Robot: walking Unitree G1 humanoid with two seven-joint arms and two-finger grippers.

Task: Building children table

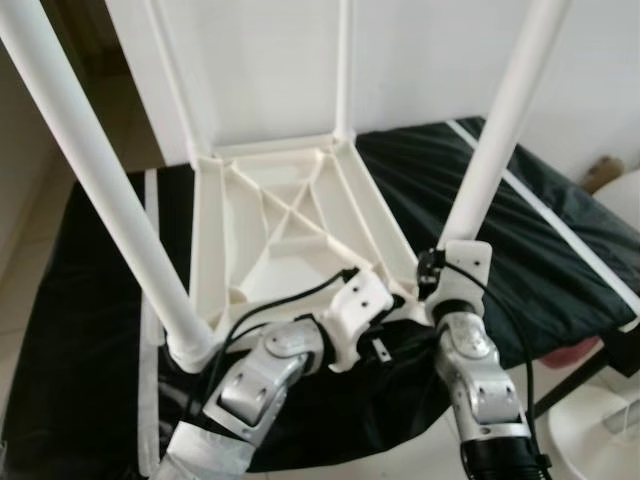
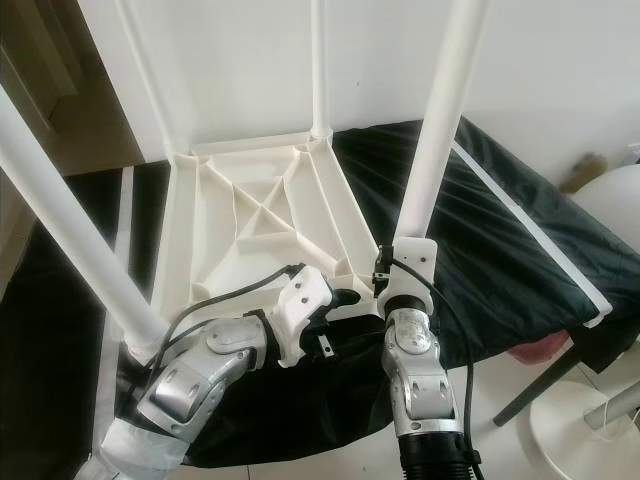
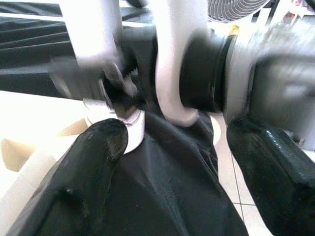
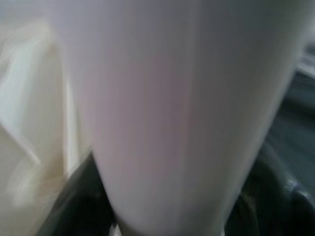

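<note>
Upturned white tabletop [image 1: 285, 215] lying underside-up on a black cloth [image 1: 520, 230], its ribbed frame exposed and white legs rising from its corners. The head views give the layout: the right gripper [image 1: 440, 272] sits at the base of the near right leg [image 1: 495, 140], directly ahead of its wrist, where that leg meets the tabletop corner; the left gripper [image 1: 385, 312] lies low just beside it, pointed toward the same corner, with the near left leg [image 1: 100, 180] well apart on its other side. Two further legs stand at the far corners, beyond both grippers. From the head views the fingers of either gripper are hidden by the wrists. The left wrist view supplies what they lack: the two black fingers [image 3: 96, 162] stand wide apart with nothing between them but black cloth, and ahead of them, blurred, are the right arm's wrist and the leg socket on the tabletop. The right wrist view shows the white leg very close, blurred, with the gripper's black fingers on either side of it; whether the right gripper's fingers clasp the leg cannot be told. A white fan base [image 1: 600, 420] stands on the tiled floor [image 1: 400, 465], outward of the right arm.
</note>
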